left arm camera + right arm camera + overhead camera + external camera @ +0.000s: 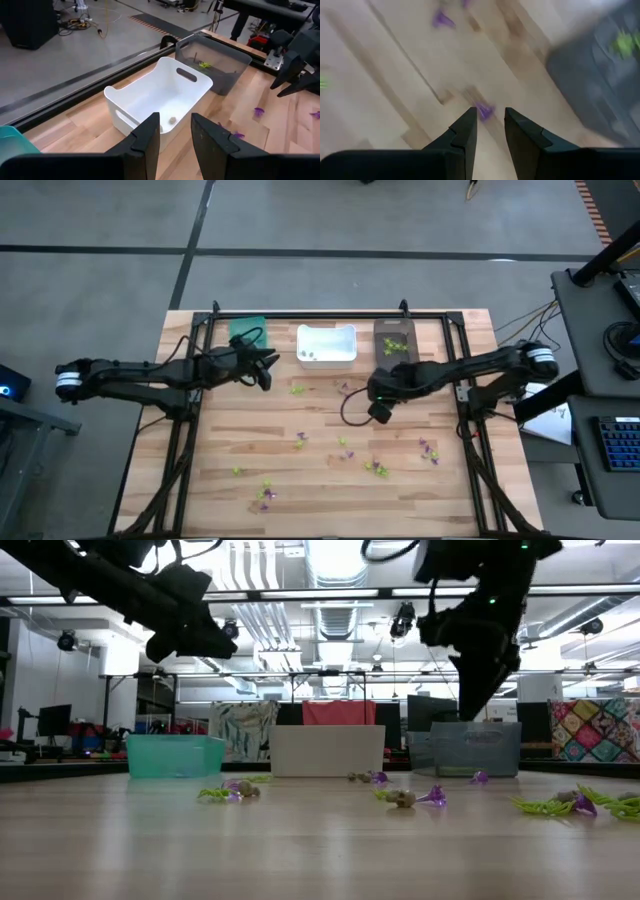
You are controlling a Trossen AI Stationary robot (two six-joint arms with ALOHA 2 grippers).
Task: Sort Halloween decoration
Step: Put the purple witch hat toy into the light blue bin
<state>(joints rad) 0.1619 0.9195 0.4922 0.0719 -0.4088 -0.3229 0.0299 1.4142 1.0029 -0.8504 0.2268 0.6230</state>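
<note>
The Halloween decoration is a scatter of tiny purple, lime-green and pale trinkets [345, 445] lying on the wooden table, mostly in its near half. A few pale ones lie in the white bin [326, 345] and green ones in the dark bin [394, 340]. My left gripper [265, 370] hovers open between the teal bin [247, 330] and the white bin [165, 95], with nothing between its fingers [150, 137]. My right gripper [380, 408] hangs open above the table's middle, tipped downward. A purple trinket [484, 111] lies on the table beyond its fingertips.
The three bins stand in a row along the table's far edge, inside a black metal frame [330, 314]. A dark cable loop [350, 408] hangs beside my right gripper. A desk with a keyboard [620, 445] stands past the table's right edge.
</note>
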